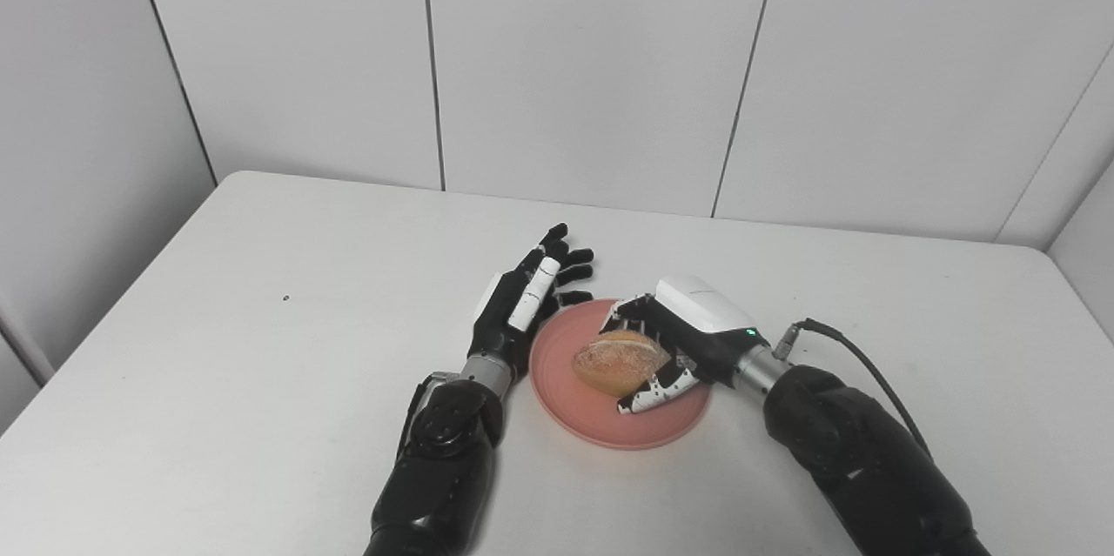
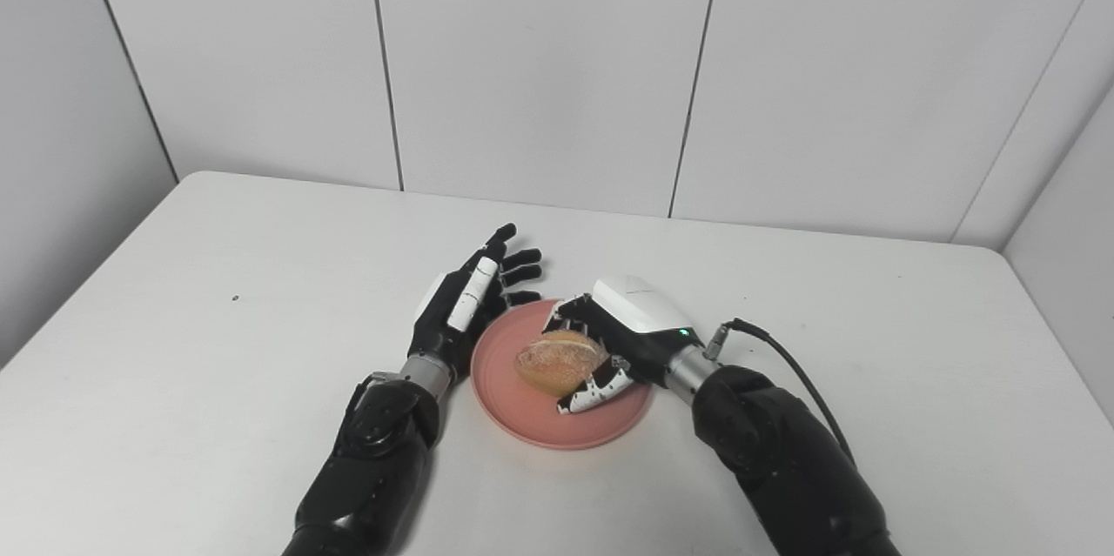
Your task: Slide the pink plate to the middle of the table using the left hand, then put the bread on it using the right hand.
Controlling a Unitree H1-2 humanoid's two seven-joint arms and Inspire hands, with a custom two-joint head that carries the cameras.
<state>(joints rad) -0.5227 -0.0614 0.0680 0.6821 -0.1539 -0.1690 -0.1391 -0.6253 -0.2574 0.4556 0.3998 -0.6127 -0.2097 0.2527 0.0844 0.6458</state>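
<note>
Your pink plate [image 1: 557,382] sits near the middle of the white desk [image 1: 261,347], slightly toward the near edge, and it holds one thing: the bread [image 1: 616,361], a rounded, crusty golden-brown roll with a pale, floury sheen on its top. You can see the plate is round and shallow, with a smooth matte surface and a low raised rim. Your right robot hand [image 1: 670,347] is closed around the bread from the right side, its dark fingers curving over the top of the roll and the white-tipped ones tucked under its near edge, so the roll is over the plate's centre; whether it already rests on the plate's surface you cannot tell. That robot hand has a glossy white shell on its back, a small green light near the wrist, and a black cable [image 1: 857,356] looping off the metal wrist cuff across the desk. Your left robot hand [image 1: 522,299] lies just beside the plate's left rim, holding nothing, fingers stretched out and fanned apart toward the far wall, one with a white cover. No label or writing can be read anywhere. The desk top is plain and smooth with one tiny dark speck [image 1: 285,298] far to the left, and pale grey wall panels [image 1: 592,60] with thin dark seams stand behind it.
</note>
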